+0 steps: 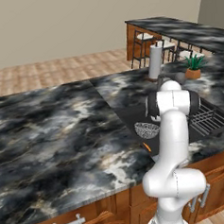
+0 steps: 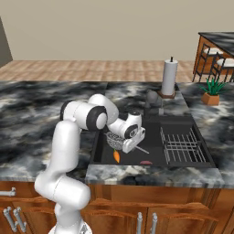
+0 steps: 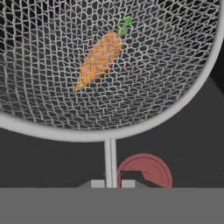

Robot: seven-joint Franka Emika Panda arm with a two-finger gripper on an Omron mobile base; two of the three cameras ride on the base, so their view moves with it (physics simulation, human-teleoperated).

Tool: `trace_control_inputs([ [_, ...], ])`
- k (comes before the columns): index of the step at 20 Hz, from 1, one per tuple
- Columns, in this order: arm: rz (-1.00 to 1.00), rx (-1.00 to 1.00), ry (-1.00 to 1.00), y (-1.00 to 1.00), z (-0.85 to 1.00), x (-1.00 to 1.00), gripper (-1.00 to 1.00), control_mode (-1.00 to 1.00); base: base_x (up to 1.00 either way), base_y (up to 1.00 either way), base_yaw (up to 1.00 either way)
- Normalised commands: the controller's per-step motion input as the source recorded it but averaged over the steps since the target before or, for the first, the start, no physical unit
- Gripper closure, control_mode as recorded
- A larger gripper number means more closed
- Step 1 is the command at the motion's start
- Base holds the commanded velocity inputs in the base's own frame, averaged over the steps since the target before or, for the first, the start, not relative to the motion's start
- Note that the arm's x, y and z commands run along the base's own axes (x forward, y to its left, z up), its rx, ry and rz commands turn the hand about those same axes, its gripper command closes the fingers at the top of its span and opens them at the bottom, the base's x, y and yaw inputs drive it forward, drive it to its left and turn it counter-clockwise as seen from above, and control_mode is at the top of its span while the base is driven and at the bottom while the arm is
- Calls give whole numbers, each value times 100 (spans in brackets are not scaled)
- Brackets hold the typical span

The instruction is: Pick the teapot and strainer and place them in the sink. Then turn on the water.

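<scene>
- One strainer (image 3: 109,65) hangs over the black sink (image 2: 103,153), its mesh bowl above the left part of the basin and clear of the walls on that side.
- Its thin handle (image 3: 110,162) runs straight down the hand view into the gripper (image 3: 110,183), whose two fingertips stand slightly open on either side, with a gap beside the handle.
- Through the mesh a carrot (image 3: 98,59) lies on the basin floor; a reddish round disc (image 3: 151,168) lies just beside the handle's lower end.
- In the right base view the gripper (image 2: 132,141) is near the basin's middle, with open floor to its right before the wire rack (image 2: 183,146).
- Behind the sink stand the curved faucet (image 2: 153,98), a paper towel roll (image 2: 169,77) and a potted plant (image 2: 211,93).
</scene>
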Motion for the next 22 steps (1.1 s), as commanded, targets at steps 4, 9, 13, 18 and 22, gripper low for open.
trace_control_inputs([
  [4, 0, -3, -1, 0, -9, 5, 100, -100, 0, 0, 0],
  [9, 0, -4, 0, 0, -16, 7, 100, -100, 0, 0, 0],
  [13, 0, -5, 0, 0, -26, 11, 100, -100, 0, 0, 0],
  [18, 0, -2, 0, 0, -22, 14, 100, -100, 0, 0, 0],
  [22, 1, -3, 0, 0, -11, 18, 100, -100, 0, 0, 0],
])
